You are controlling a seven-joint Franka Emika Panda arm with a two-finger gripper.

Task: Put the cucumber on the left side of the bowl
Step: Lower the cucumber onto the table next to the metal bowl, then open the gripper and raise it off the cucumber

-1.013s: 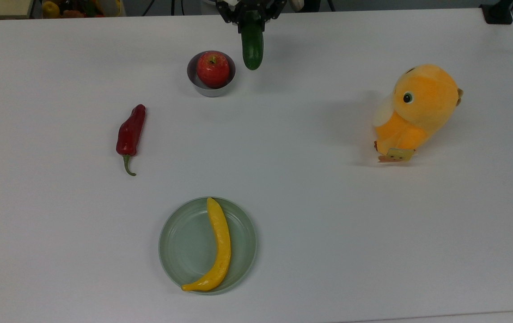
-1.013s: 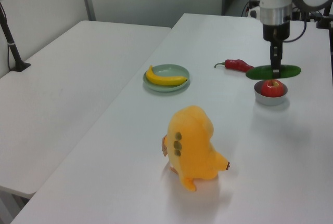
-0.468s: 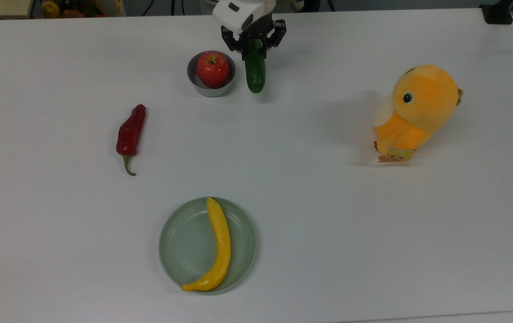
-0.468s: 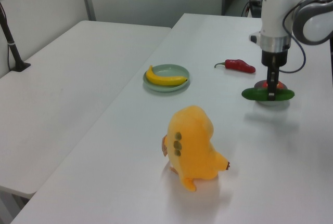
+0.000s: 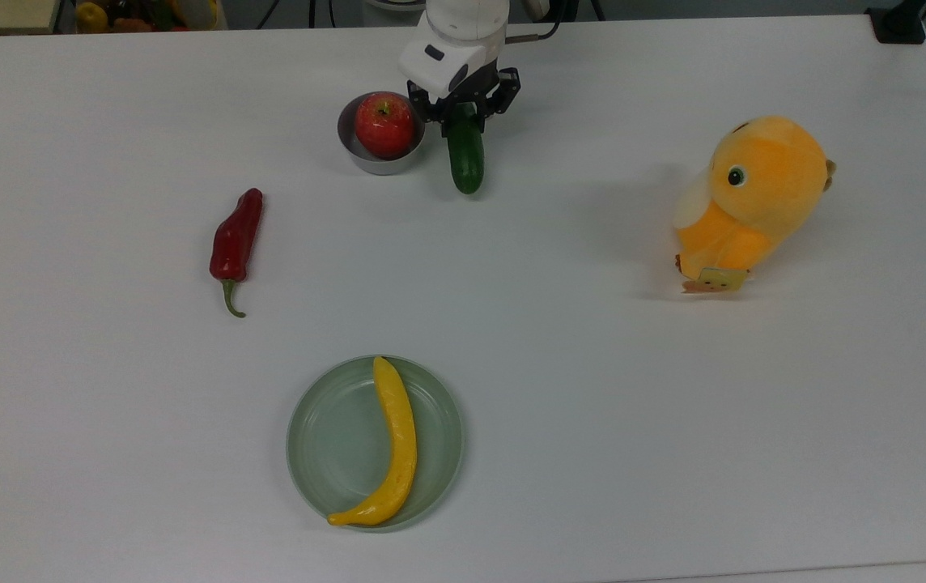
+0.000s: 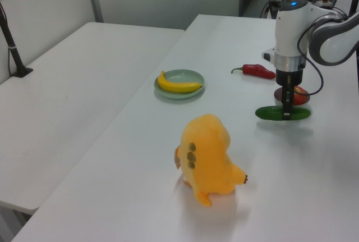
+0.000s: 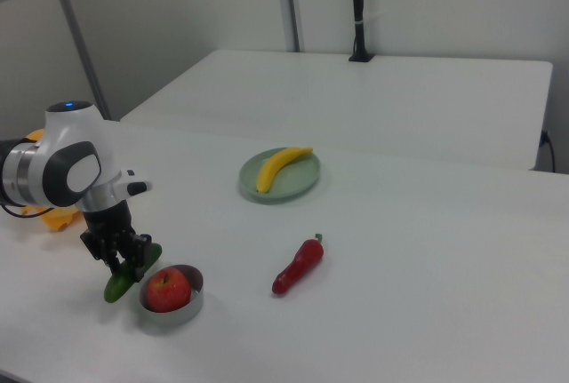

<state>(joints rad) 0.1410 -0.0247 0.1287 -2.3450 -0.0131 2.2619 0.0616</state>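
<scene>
The gripper (image 5: 465,121) held the cucumber (image 5: 466,159) tight, just beside the bowl (image 5: 354,150). If it swung sideways, it might bump the bowl and spill the apple (image 5: 384,124).

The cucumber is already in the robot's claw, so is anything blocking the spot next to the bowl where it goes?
Nothing visible does. The gripper holds the cucumber just off the bowl, on the top view's right. The table there is bare; the apple sits inside the bowl, and the plush toy stands far away.
</scene>
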